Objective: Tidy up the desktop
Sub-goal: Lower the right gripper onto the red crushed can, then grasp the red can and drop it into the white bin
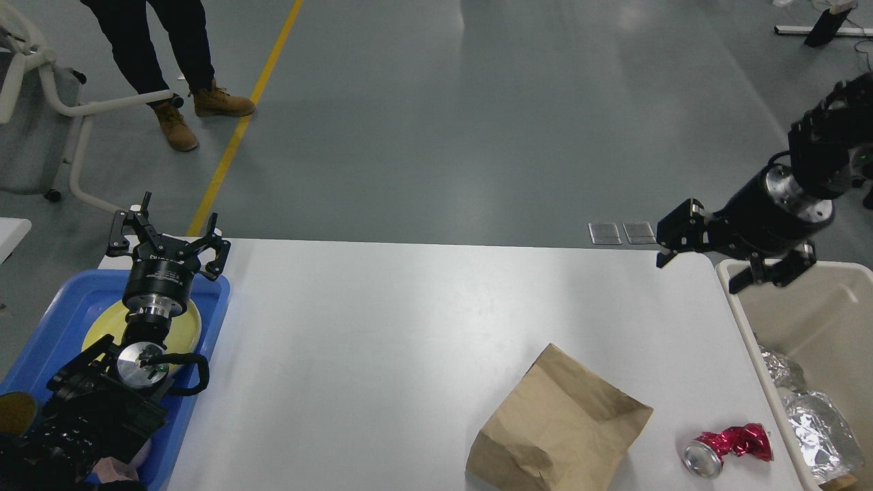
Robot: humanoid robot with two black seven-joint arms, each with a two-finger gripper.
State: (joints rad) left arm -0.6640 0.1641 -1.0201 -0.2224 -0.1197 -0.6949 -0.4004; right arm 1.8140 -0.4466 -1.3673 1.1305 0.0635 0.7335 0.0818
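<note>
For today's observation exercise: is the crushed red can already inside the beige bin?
No. The crushed red can lies on the white desktop, just left of the beige bin, beside the brown paper bag.

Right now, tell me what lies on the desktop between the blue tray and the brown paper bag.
Nothing: in the head view the desktop is bare white surface from the blue tray across to the brown paper bag.

Paper bag (559, 423), crushed can (726, 447), blue tray (204, 341), bin (832, 307).
</note>
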